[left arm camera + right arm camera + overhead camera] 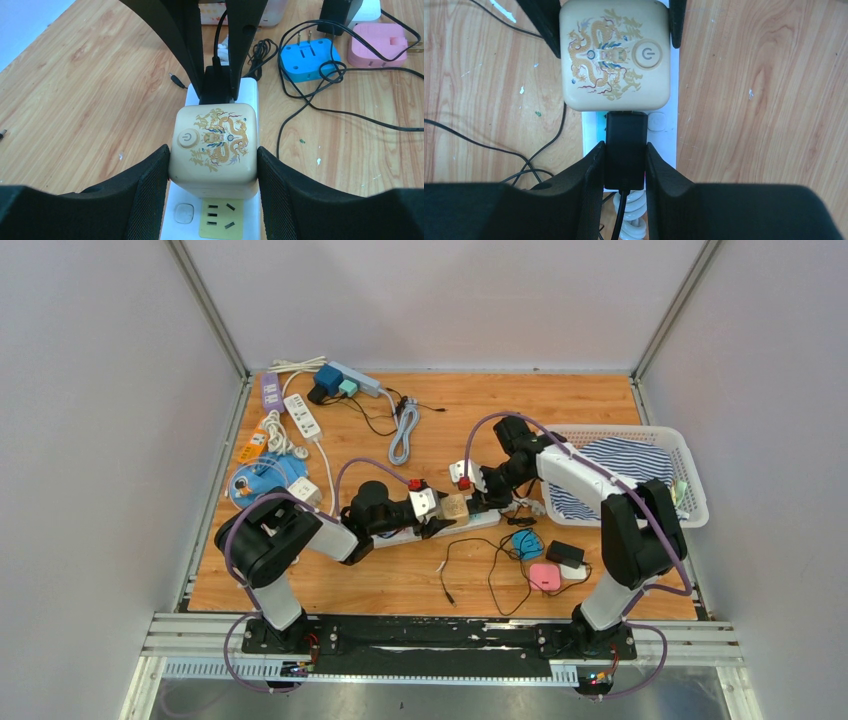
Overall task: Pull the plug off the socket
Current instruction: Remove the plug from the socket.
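We count one left gripper (pixel 212 162), one right gripper (pixel 625 160), one basket (pixel 618 430), one cream cube (pixel 614 55), one pink adapter (pixel 380 45), one striped cloth (pixel 622 462).

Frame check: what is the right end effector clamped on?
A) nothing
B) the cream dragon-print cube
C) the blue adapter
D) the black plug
D: in the right wrist view the right end effector pinches the black plug seated in the side of the cream cube, while the left end effector grips the cube itself.
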### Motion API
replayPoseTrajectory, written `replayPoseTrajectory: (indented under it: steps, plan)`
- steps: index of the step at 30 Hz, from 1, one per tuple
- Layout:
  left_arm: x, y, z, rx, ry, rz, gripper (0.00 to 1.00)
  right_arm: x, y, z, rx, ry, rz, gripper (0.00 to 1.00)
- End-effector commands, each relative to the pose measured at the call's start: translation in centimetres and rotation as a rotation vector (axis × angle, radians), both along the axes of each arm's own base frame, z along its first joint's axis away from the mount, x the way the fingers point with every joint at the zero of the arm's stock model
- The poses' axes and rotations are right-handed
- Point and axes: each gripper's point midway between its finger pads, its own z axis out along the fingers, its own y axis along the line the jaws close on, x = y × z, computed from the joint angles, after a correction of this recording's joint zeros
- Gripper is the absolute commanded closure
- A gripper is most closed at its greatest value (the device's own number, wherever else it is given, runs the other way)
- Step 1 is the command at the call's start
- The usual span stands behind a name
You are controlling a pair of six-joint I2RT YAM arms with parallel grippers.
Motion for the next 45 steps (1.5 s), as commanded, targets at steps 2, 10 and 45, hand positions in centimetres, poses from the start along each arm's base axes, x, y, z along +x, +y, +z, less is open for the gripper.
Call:
replayPoseTrajectory:
  steps: [2,10,45]
  plan:
    - [3.0,2.7,-2.3,0.069,0.037,0.163,1.0,-4.8,-1.4,1.4,0.037,0.127,0.103,1.0]
    - [3.0,2.5,-2.6,0.079,0.043,0.158,1.0,-0.9,-2.7,1.0,-0.038,0.021,-0.081,1.0]
    - [3.7,2.3,-3.6,0.125,0.063,0.179,1.0,-5.9,-1.2,3.1,0.144,0.142,0.125,1.0]
